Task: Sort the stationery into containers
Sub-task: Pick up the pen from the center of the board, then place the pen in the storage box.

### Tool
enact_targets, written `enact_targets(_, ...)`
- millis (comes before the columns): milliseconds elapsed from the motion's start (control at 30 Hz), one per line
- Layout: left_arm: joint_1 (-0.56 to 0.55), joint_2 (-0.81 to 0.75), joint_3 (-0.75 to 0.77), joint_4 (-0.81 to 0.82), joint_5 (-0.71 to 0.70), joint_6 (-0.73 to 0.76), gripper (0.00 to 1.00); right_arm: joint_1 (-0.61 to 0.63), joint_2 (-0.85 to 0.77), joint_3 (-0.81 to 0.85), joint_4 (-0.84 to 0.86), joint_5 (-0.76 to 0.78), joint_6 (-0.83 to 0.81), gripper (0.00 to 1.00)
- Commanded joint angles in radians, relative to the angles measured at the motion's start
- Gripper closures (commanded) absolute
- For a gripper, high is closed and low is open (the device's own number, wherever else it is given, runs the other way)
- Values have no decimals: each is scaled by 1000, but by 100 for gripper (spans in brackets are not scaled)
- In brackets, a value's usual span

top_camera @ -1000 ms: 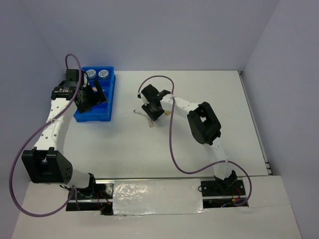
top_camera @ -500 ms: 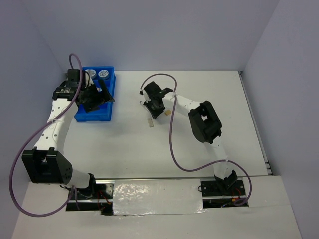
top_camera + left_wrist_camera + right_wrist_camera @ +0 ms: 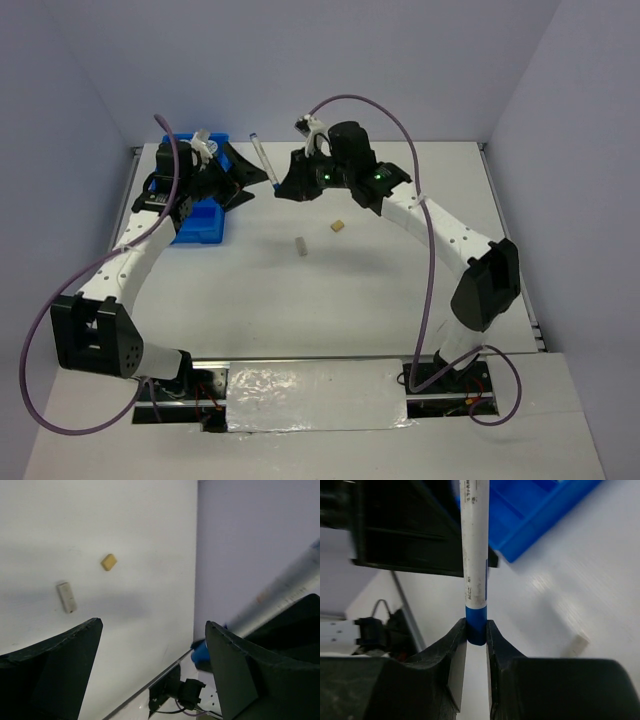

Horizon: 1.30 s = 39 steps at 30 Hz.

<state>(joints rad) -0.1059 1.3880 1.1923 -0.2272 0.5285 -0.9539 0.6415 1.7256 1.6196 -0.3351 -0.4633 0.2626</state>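
Observation:
My right gripper [image 3: 283, 187] is shut on the blue cap end of the thin white pen [image 3: 262, 158] and holds it raised above the table; in the right wrist view the gripper [image 3: 476, 630] pinches the cap and the pen [image 3: 474, 540] points away. My left gripper [image 3: 255, 187] is open and empty, raised right next to the pen. In the left wrist view the gripper [image 3: 152, 625] has wide jaws, and the pen [image 3: 280, 597] runs close by its right finger. The blue tray [image 3: 200, 222] lies under the left arm. A beige eraser [image 3: 338, 227] and a grey eraser [image 3: 301, 246] lie on the table.
The left arm covers most of the tray, and the tape rolls are largely hidden. Both erasers show in the left wrist view, the beige eraser [image 3: 109, 561] and the grey eraser [image 3: 66, 597]. The tray [image 3: 535, 510] shows behind the pen. Walls stand at the left, back and right.
My right gripper has lifted the pen off the table and carried it up and left. My left gripper has swung right from over the tray to meet the pen.

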Motion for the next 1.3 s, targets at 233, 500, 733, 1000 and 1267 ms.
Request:
enact_targets(233, -12, 3, 0, 287, 80, -140, 11, -9, 78, 83, 19, -176, 165, 83)
enact_targets(500, -14, -10, 27, 190, 21, -37, 5, -42, 94, 72, 13, -147, 262, 88)
enact_targets(733, -12, 11, 10, 362, 54, -49, 3, -17, 124, 114, -40, -225, 234, 87)
enact_targets(1000, -17, 85, 44, 442, 139, -63, 21, -5, 167, 204, -146, -278, 181, 86)
enact_targets(1267, -43, 141, 78, 401, 221, -14, 78, -8, 200, 273, -193, -305, 184, 84)
